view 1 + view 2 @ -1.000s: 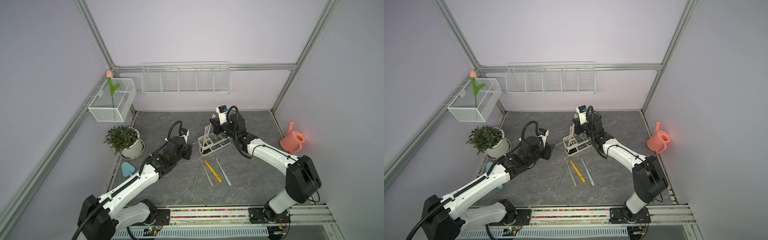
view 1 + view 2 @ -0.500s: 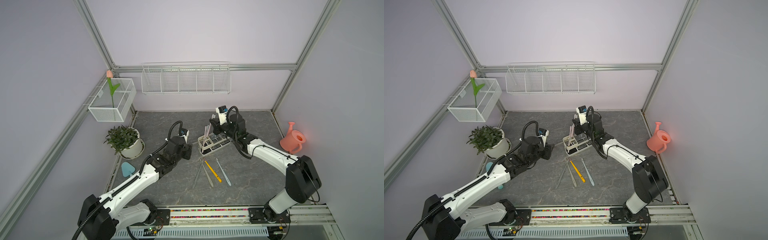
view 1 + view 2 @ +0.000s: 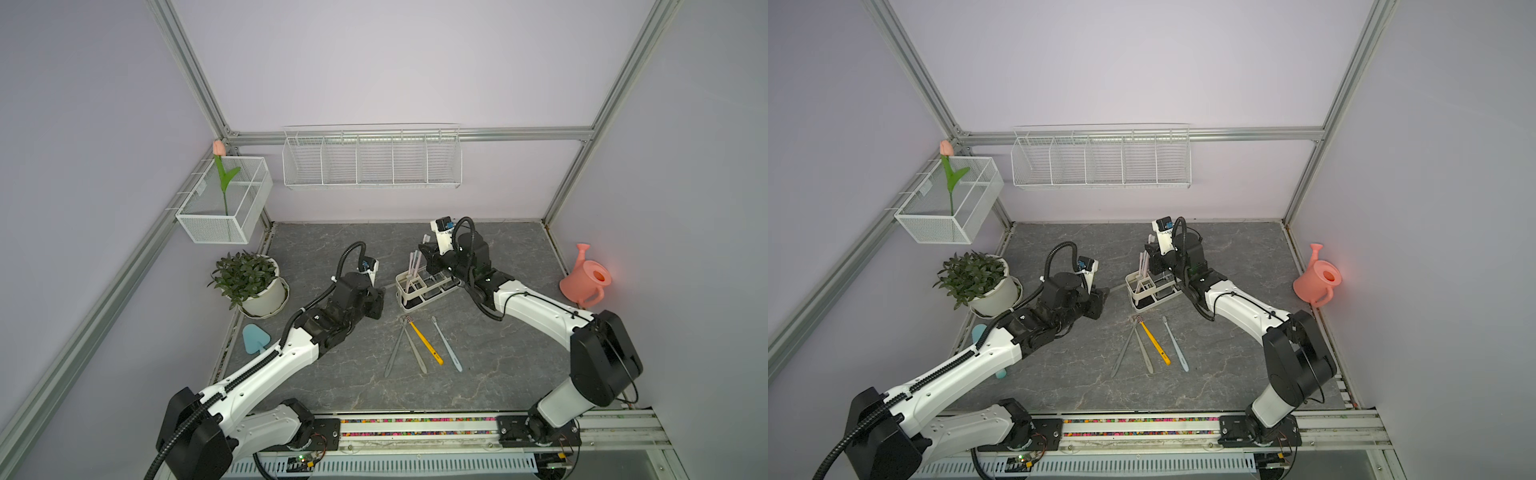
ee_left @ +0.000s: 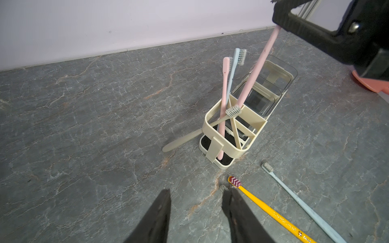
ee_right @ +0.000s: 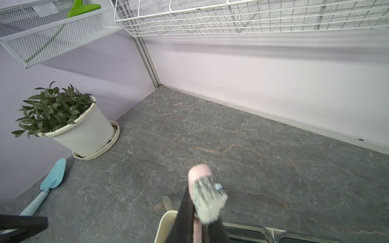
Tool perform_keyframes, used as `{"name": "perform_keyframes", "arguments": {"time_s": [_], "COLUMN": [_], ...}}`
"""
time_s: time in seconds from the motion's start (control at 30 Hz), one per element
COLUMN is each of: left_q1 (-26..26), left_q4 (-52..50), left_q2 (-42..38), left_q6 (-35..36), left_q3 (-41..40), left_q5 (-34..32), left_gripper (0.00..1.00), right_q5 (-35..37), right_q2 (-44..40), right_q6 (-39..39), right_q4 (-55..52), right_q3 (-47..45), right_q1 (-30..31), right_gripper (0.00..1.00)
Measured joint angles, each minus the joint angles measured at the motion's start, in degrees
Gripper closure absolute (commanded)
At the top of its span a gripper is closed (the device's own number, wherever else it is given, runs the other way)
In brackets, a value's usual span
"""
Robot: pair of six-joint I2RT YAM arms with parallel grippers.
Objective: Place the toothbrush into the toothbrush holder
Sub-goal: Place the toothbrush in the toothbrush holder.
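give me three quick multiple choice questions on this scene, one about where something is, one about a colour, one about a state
1. Where on the table does the watering can stand?
A. at its right edge
B. at its left edge
C. in the middle

2. What colour is the toothbrush in the right end effector?
A. yellow
B. pink
C. grey

3. How is the left end effector?
A. open, holding nothing
B. shut on a toothbrush
C. shut, empty

Answers:
1. A, since it sits right by the right wall in both top views.
2. B, since a pink handle runs up into the shut jaws.
3. A, since its jaws stand apart with only bare table between them.
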Motion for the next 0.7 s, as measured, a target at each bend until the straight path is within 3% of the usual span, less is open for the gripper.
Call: {"name": "perform_keyframes", "arguments": {"time_s": [0.7], "left_q1": [0.0], "left_q4": [0.0], "left_q2": [0.0], "left_q6": [0.0], "left_q3": [0.0], "left_q5": [0.0], "left_gripper": [0.53], "right_q5": [11.1], "right_q2": [4.6], "right_q6": [-7.7], "right_q4": [1.7], "right_q3": [-3.7], "right_q1": [6.4], "right_gripper": [0.93]}}
